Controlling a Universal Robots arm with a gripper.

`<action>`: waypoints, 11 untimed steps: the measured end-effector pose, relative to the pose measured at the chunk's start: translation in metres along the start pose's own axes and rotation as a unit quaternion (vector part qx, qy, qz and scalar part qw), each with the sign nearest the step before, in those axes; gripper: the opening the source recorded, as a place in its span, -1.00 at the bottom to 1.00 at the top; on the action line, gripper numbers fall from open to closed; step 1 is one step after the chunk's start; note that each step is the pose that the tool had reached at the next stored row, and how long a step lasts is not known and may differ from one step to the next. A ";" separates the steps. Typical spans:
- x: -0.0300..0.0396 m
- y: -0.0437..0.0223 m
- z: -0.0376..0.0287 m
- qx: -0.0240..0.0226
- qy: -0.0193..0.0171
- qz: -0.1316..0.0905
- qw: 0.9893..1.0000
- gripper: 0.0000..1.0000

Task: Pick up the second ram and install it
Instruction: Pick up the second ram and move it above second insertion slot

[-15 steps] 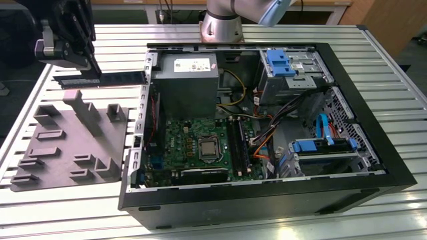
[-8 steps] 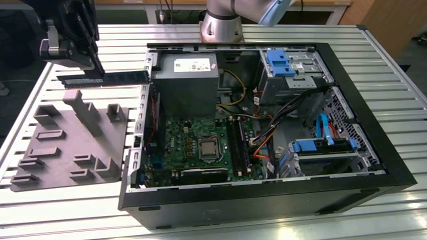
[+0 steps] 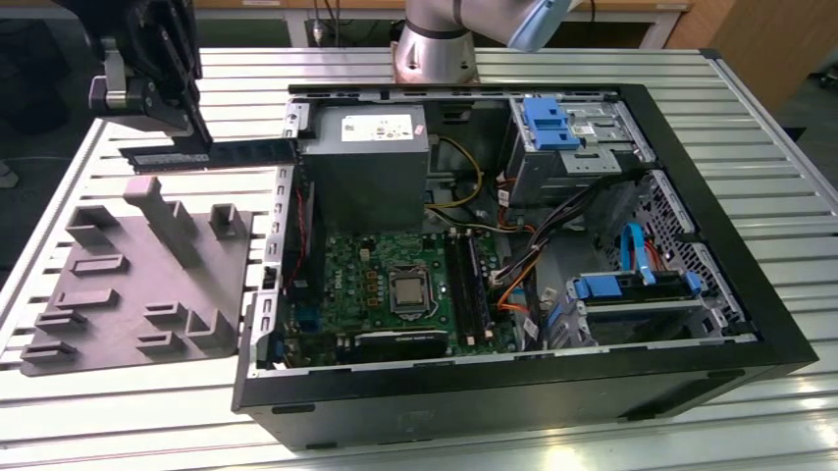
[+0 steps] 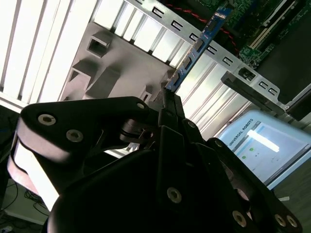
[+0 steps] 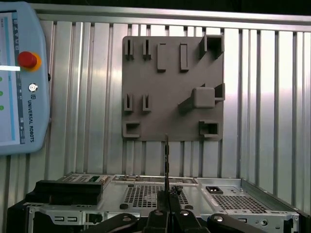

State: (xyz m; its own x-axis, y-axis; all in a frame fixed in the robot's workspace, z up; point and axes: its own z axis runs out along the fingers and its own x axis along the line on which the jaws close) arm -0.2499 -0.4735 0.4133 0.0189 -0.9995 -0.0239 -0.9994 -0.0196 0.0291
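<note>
Second ram [image 3: 255,150] was clamped between the end effector [image 3: 196,137] fingers, held level above the worktop [image 3: 131,412]. It hung beside the open computer case [image 3: 733,324].

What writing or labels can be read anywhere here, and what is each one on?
On the teach pendant: a maker's name in capitals beside the red button; its screen text is too blurred.
On the power supply: a white label, print too small to read.
On the second ram, gripped by the fingers: nothing readable.
</note>
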 end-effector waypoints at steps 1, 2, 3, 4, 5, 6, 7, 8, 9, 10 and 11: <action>-0.0001 -0.0006 0.0000 0.000 0.000 0.000 1.000 -0.76; -0.0001 -0.0013 0.0000 0.000 0.000 0.000 1.000 -0.76; -0.0002 -0.0019 -0.0001 0.000 0.000 0.000 1.000 -0.76; -0.0002 -0.0024 -0.0001 0.000 0.000 0.000 1.000 -0.76; -0.0002 -0.0030 -0.0001 0.000 0.000 0.000 1.000 -0.76; -0.0003 -0.0035 -0.0001 0.000 0.000 0.000 1.000 -0.76; -0.0003 -0.0041 -0.0001 0.000 0.000 0.000 1.000 -0.76; -0.0004 -0.0048 -0.0001 0.000 0.000 0.000 1.000 -0.76; -0.0004 -0.0055 -0.0001 0.000 0.000 0.000 1.000 -0.76; -0.0005 -0.0061 -0.0002 0.000 0.000 0.000 1.000 -0.76; -0.0005 -0.0066 -0.0002 0.000 0.000 0.000 1.000 -0.76</action>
State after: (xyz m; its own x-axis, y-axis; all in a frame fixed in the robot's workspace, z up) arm -0.2433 -0.4728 0.4134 0.0188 -0.9995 -0.0239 -0.9994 -0.0195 0.0292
